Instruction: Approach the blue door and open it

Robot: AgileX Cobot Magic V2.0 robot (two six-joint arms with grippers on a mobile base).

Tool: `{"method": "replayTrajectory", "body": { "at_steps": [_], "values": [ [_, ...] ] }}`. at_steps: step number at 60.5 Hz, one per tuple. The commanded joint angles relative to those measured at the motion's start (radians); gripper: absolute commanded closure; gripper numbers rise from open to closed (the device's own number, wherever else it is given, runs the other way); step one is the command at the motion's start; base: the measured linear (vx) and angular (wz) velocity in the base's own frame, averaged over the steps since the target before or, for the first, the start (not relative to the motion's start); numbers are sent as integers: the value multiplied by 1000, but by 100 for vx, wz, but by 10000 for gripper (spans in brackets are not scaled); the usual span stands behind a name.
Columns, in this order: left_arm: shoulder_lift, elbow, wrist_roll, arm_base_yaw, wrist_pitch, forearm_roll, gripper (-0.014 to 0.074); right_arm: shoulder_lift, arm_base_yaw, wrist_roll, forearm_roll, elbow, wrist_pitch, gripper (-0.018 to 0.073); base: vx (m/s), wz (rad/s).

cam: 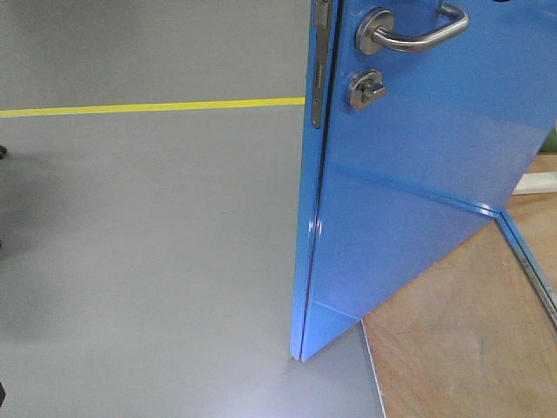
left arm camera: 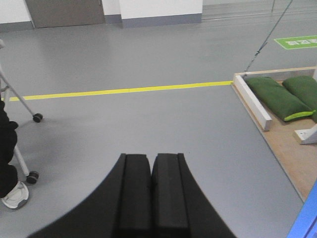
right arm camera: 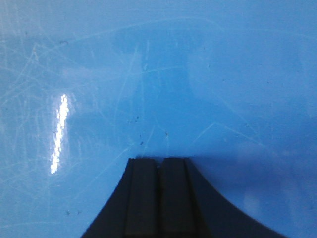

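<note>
Both closed: L claw (left arm camera: pixel 151 158), R claw (right arm camera: pixel 159 161) at blue door (right arm camera: pixel 148 74).

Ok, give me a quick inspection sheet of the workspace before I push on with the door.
Surface: grey floor with a yellow line; wooden platform beyond the door.
Job's things: blue door partly open, edge toward the front camera; lever handle and thumb-turn untouched.
Clutter: green sandbags on the platform.
Grippers: left gripper shut, empty, over bare floor; right gripper shut, tips at the door face, contact unclear.
Cables: one thin line rising from the platform corner.
Surroundings: wheeled stand and a person's shoe at left.
</note>
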Motion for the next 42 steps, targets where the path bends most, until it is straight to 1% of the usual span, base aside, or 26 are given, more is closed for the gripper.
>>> {"method": "replayTrajectory", "body": {
  "at_steps": [1, 42],
  "values": [
    [-17, -35, -4, -8, -76, -5, 526, -38, 2, -6, 33, -32, -4, 564, 10, 19],
    [-17, -35, -4, -8, -76, -5, 526, -38, 2, -6, 33, -32, -1, 564, 14, 10]
  ]
}}
